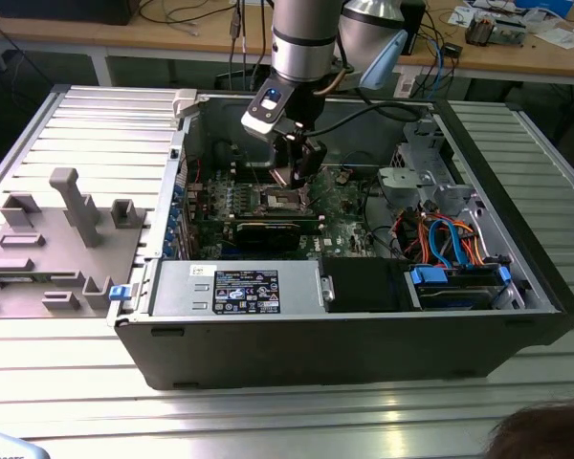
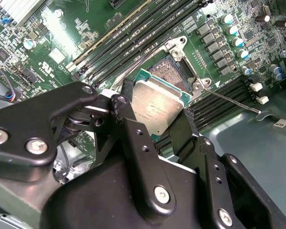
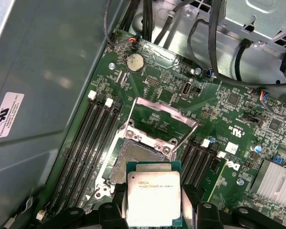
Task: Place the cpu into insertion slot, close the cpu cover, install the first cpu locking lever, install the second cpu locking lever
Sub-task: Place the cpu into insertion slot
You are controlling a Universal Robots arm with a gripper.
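**Over the open socket: the pincer is carrying the cpu**

Inside the opened computer case (image 1: pixel 316 344), which is lying on the ribbed metal tabletop (image 1: pixel 268 421), the arm is reaching down toward the green motherboard (image 3: pixel 219 119). The pincer (image 1: pixel 297 177) is pinching the cpu (image 3: pixel 154 198) by two opposite edges. In both wrist views one black finger (image 2: pixel 126 102) is pressing on each side of the chip, and the silver-grey top is facing the cameras.

The cpu (image 2: pixel 157 107) is hanging just beside and partly over one edge of the insertion slot (image 3: pixel 138 155), not lying within its metal rim. Whether a corner is touching the rim cannot be told. Most of the slot's dark contact field (image 2: pixel 174 74) is showing uncovered.

The cpu cover (image 3: pixel 167 110) is standing swung up at the far side of the slot from the chip, and green board is showing through its cut-out centre. A thin metal rod (image 2: pixel 231 99) is angling away from one corner of the slot.

Long parallel memory slots (image 3: pixel 86 148) are running along both sides of the slot. In the exterior view, a grey moulded fixture (image 1: pixel 67 220) is resting on the tabletop at the exterior view's left, right beside the case.
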